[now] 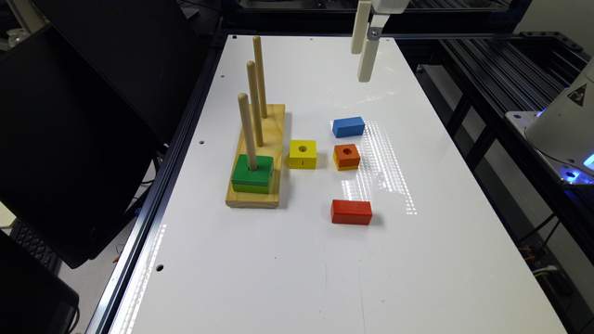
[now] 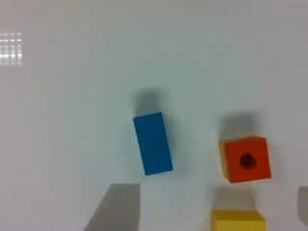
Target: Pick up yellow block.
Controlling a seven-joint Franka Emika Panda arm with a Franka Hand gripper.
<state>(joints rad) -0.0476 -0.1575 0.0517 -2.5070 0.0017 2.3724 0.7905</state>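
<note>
The yellow block [image 1: 303, 153] lies flat on the white table [image 1: 297, 260], its round hole facing up, just beside the wooden peg base. Part of the same yellow block [image 2: 237, 220] shows at the edge of the wrist view. My gripper [image 1: 360, 65] hangs high above the far part of the table, well away from the block and beyond the blue one. In the wrist view my gripper [image 2: 209, 192] is open, its fingers [image 2: 115, 207] wide apart with nothing between them.
A wooden base [image 1: 257, 185] with three upright pegs holds a green block [image 1: 252, 173] on its near peg. An orange holed block [image 1: 347, 156] [image 2: 246, 160], a blue block [image 1: 348, 126] [image 2: 153, 143] and a red block [image 1: 351, 212] lie to the exterior view's right of the yellow one.
</note>
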